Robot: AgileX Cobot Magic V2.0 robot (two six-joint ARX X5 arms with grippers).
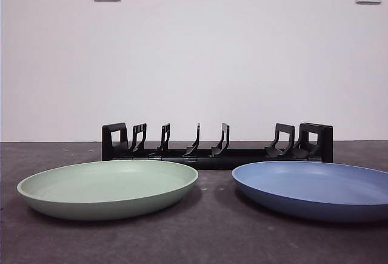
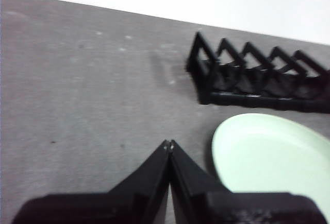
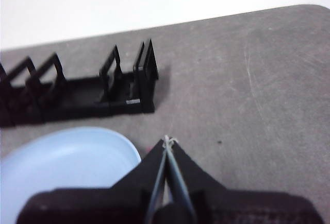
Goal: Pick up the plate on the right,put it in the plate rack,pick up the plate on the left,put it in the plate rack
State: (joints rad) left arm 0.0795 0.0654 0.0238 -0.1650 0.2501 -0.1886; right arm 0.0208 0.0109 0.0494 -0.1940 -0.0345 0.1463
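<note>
Black plate rack (image 1: 217, 148) (empty) behind green plate (image 1: 108, 188), blue plate (image 1: 315, 189).

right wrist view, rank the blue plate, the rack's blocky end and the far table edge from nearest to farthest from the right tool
1. Blue plate: just beside the shut right tool, flat on the table.
2. Plate rack, blocky end: beyond the plate, farther across the table.
3. Far table edge: behind the rack, where the grey table meets the white wall.

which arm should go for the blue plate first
Right. The right gripper, jaws shut and empty, sits beside the blue plate, near the plate rack end. The left gripper is by the green plate.
</note>
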